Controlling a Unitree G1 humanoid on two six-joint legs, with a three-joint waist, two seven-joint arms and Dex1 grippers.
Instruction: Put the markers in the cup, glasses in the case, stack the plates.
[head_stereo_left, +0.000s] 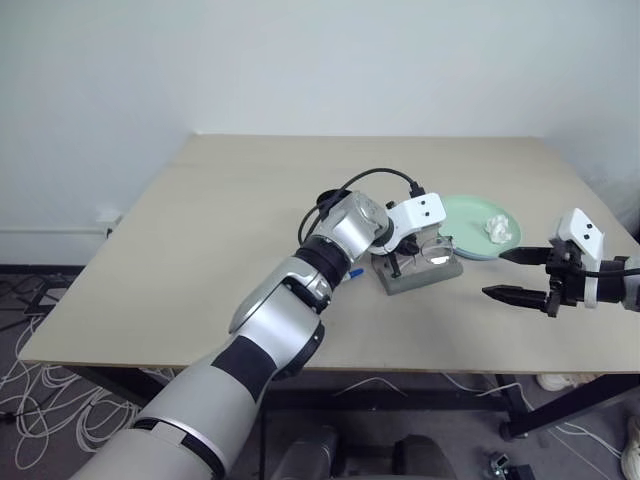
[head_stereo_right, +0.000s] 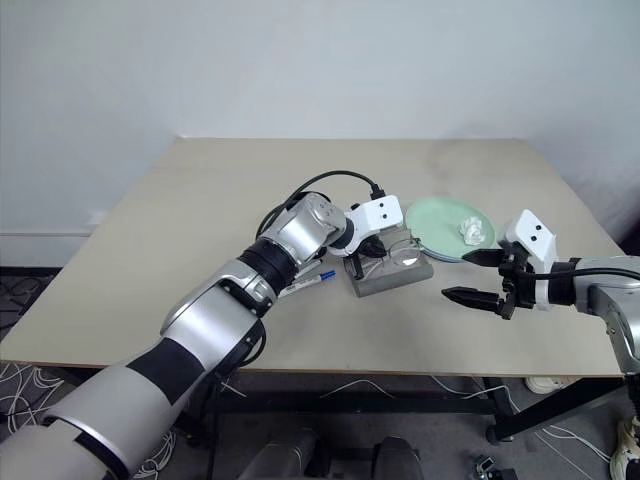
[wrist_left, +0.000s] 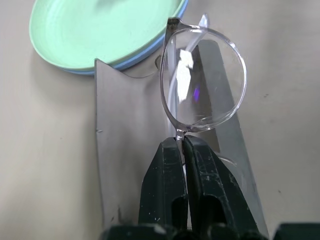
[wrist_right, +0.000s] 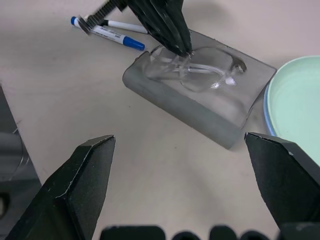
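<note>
Left tool: the left tool (wrist_left: 182, 142) is clamped on the bridge of the thin plastic-framed clear-lensed glasses (wrist_left: 202, 80), holding them over the case.
Right tool: the right tool (head_stereo_left: 512, 275) hangs over the beige wooden surface (head_stereo_left: 220, 230) near the case, its two black fingers wide apart and holding nothing.
Case: the grey rectangular felt-like case (wrist_right: 200, 107) lies on the surface just beside the plates.
Plates: the mint green round plate (wrist_left: 100, 30) sits stacked on the light blue plate (wrist_left: 150, 51); a crumpled white tissue (head_stereo_left: 497, 227) lies in it.
Markers: the white blue-capped marker (wrist_right: 107, 35) and the second white marker (wrist_right: 125, 25) lie together on the surface to the left of the case.
</note>
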